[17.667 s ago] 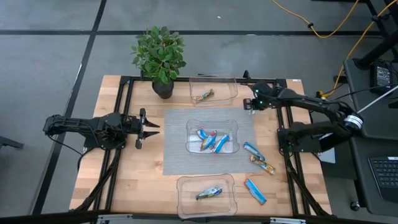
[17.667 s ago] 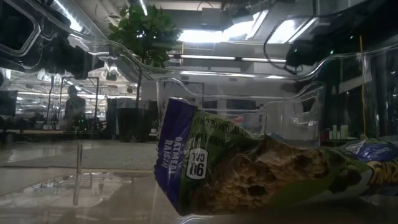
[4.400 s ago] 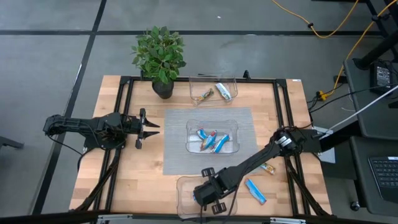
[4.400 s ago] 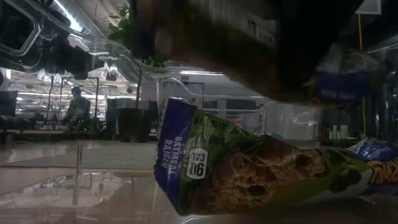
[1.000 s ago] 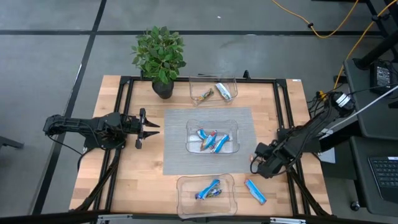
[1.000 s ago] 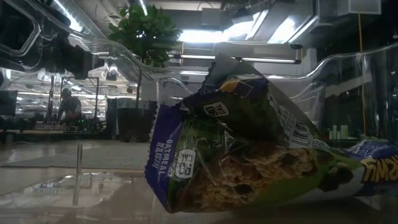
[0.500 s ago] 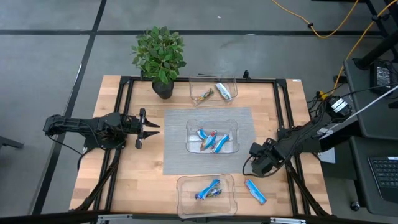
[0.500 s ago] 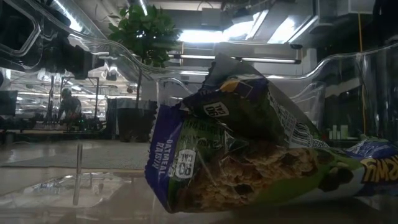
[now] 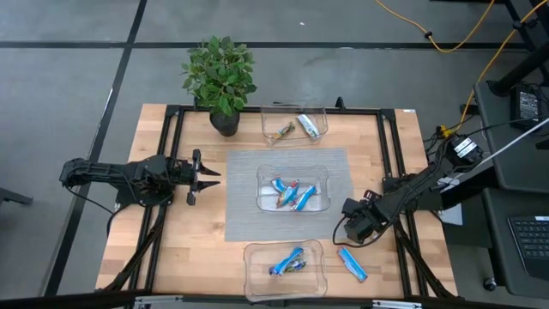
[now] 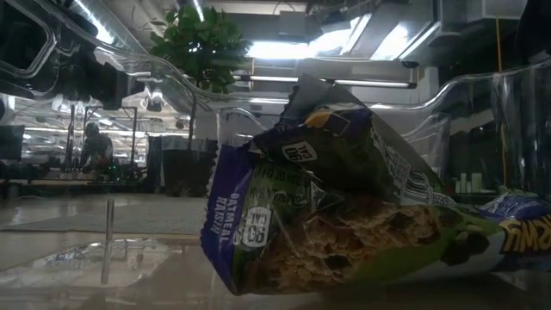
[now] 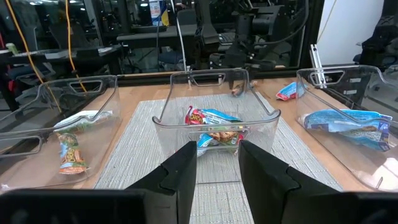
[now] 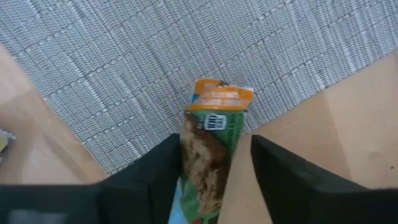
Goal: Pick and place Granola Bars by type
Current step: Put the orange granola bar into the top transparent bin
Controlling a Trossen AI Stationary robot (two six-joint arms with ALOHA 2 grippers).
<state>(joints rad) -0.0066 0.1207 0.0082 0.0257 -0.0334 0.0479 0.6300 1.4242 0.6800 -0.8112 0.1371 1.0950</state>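
Right gripper (image 9: 353,225) is down at the table's right side, just off the corner of the grey woven mat (image 9: 244,197), and in its wrist view its two dark fingers (image 12: 158,171) flank an orange-and-green granola bar (image 12: 211,155) that lies across the mat's edge onto the bare wood; the jaws are narrowed on either side of the wrapper, but I cannot tell whether they actually press it. Near that gripper, toward the front edge of the wooden table (image 9: 171,249), a bright blue bar (image 9: 352,264) lies loose on the wood. The middle clear bin (image 9: 293,190) on the mat holds several mostly blue bars. The back bin (image 9: 294,125), beside the potted plant (image 9: 220,79), holds a brown-orange bar (image 9: 280,130) and a silvery light bar (image 9: 309,125). The front bin (image 9: 285,268) holds two bars (image 9: 288,260) lying close together, and the low view looks through its clear wall at their crumpled green and blue wrappers (image 10: 344,224). Left gripper (image 9: 210,175) waits at the table's left side, well apart from the bins, pointing toward the middle bin with its fingers (image 11: 180,177) partly apart and nothing between them
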